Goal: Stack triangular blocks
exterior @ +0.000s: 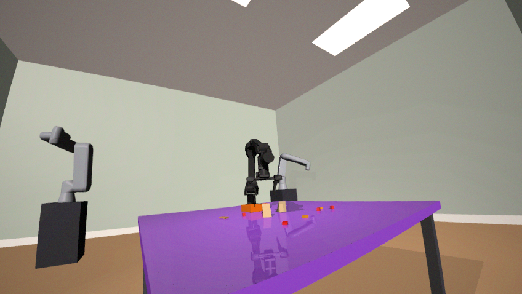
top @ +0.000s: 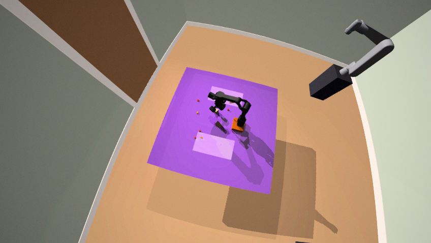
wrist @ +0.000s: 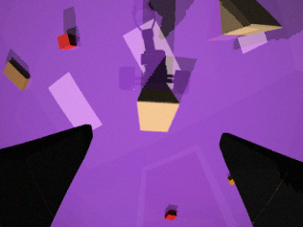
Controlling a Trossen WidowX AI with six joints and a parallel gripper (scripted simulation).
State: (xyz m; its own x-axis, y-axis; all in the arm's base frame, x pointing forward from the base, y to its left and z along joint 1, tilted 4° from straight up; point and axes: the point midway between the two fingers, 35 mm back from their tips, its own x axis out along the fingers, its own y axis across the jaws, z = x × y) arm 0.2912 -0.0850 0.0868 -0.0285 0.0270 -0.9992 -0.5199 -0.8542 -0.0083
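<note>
One cream triangular block stands on the purple table. In the wrist view it shows a pale face and a dark side tapering away. The other triangular block stands apart from it, with a dark face and a pale edge, cut off at the top right of the wrist view. My gripper points down, open and empty, above the first block, which lies ahead of and between the fingers in the wrist view. The arm partly covers this block in the top view.
A red cube and a flat brown piece lie near the first block. Another red piece and an orange piece lie on its other side. The arm's orange base stands near the blocks.
</note>
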